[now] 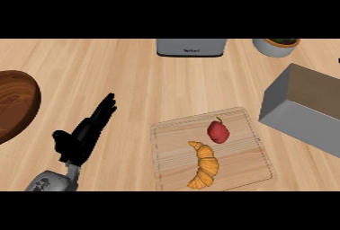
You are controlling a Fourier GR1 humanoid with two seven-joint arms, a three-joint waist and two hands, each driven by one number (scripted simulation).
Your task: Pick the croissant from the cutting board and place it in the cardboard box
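Spanning the whole view is the counter (pixel 166 81), pale wood; on it, largest to smallest, sit the rest; the box (pixel 305 108) lies at about three o'clock, grey outside and brown within, tilted and running off the right edge; the board (pixel 229 173) lies at about five o'clock, well apart from nothing much, its upper right corner near the box; a dark wooden bowl (pixel 13 105) is cut by the edge at nine o'clock; the left hand (pixel 83 137) shows at about eight o'clock, fingers straight and released, holding nothing, resting well apart from the board; a grey appliance (pixel 191 47) stands at twelve, a small pot (pixel 275 46) at one; the croissant (pixel 204 164) lies on the board, toward its lower middle, with a red fruit (pixel 218 131) just above it, close but whether touching I cannot tell; the right hand is not in view. By my reading, nothing of the task is done: the croissant is untouched, and the reach, grasp, carry to three o'clock and release into the box all remain.
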